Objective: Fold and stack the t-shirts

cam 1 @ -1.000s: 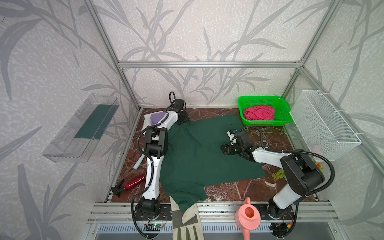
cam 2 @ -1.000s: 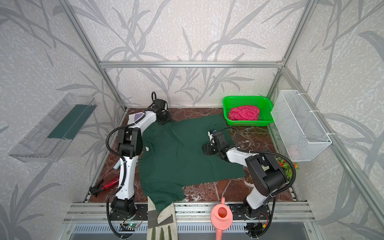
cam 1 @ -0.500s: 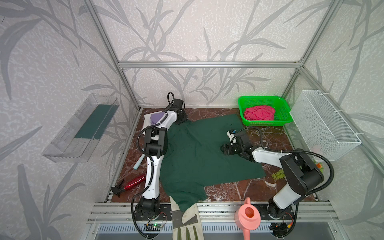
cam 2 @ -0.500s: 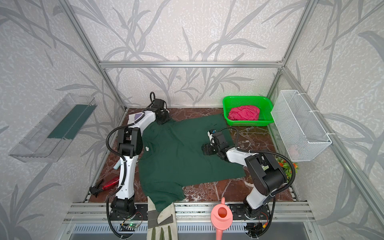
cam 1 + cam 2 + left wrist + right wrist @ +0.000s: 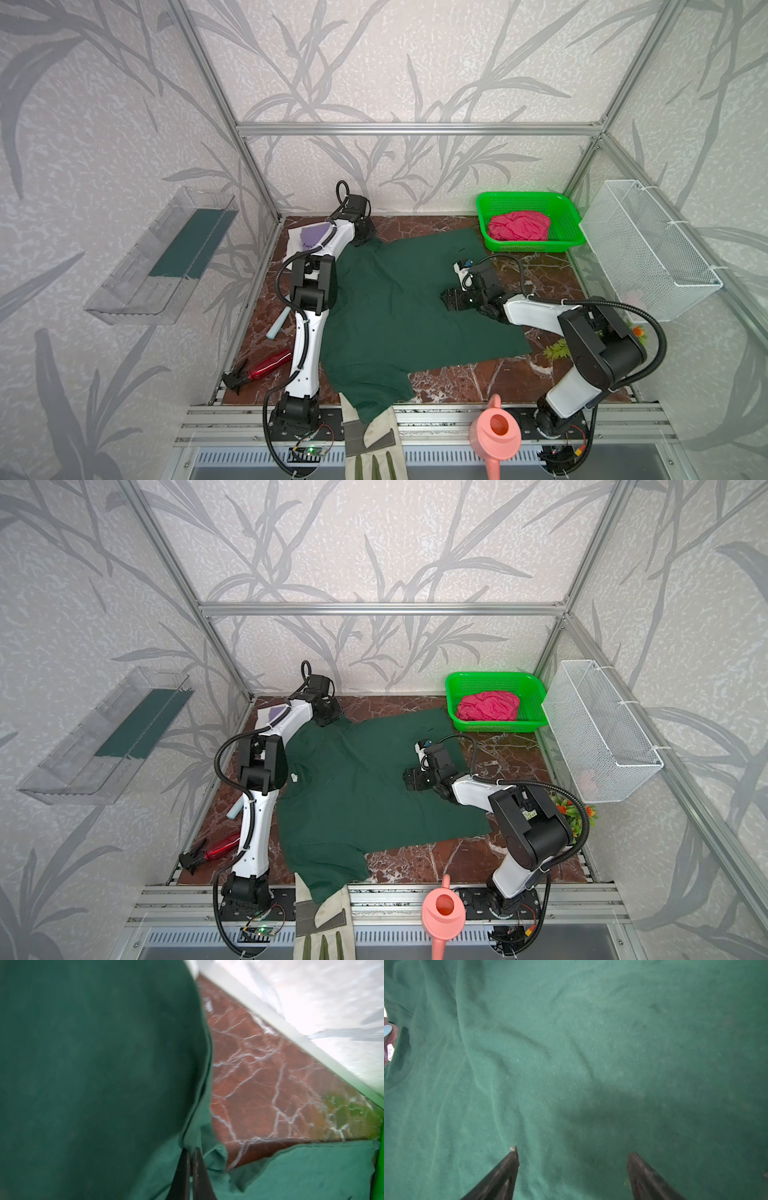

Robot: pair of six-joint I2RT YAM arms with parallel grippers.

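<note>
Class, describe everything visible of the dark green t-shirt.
The dark green t-shirt is plain, soft, cotton-looking and lightly creased. It lies spread open on the brown marble table, its collar, with a white label, toward the left arm. Its near sleeve drapes over the front edge onto the work glove. The left gripper is shut on its far sleeve edge; the right gripper, jaws open, is over its body.

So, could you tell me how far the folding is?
Looks done: lilac tee stacked on white tee, back corner. In hand: left pincer shut on the spread dark green t-shirt; right pincer open above it. Left: crumpled pink-red tee in green basket.
</note>
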